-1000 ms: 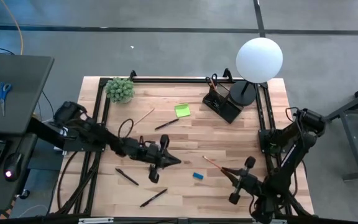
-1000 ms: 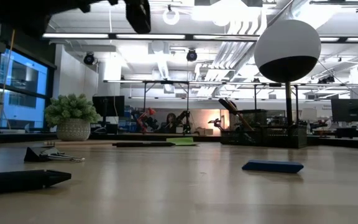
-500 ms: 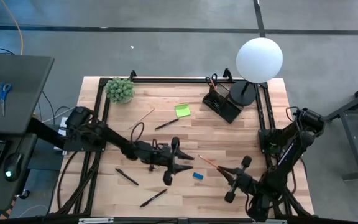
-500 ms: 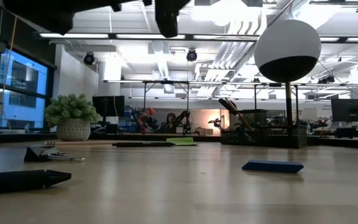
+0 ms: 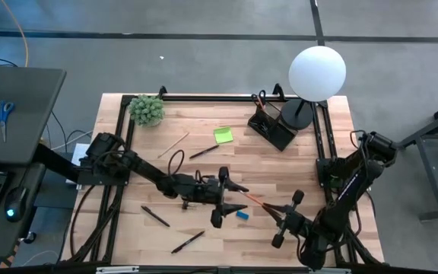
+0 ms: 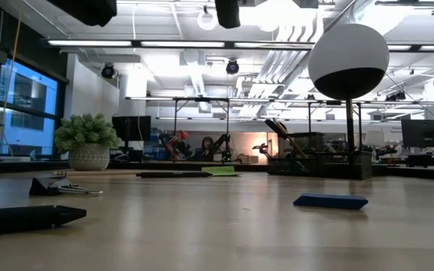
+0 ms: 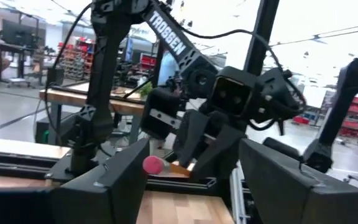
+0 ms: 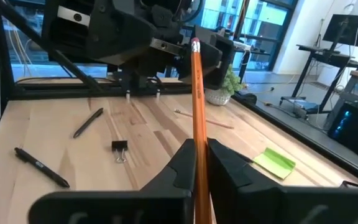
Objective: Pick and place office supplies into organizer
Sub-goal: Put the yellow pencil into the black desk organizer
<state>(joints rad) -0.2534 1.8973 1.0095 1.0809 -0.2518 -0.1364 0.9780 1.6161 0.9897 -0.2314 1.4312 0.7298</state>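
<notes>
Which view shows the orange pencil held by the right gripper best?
The right wrist view: the orange pencil stands full length, clamped in the right gripper. The high view shows a thin streak, the left wrist view only its pink eraser end, the low view nothing.

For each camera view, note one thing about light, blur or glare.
High view: evenly lit, lamp globe bright white. Low view: ceiling lights glare, near pen dark and soft. Left wrist view: background washed out, own fingers blurred. Right wrist view: pencil sharp, windows bright.

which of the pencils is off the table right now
The orange pencil with the pink eraser, clamped in the right tool. The thin wooden pencil near the plant lies flat on the tabletop.
</notes>
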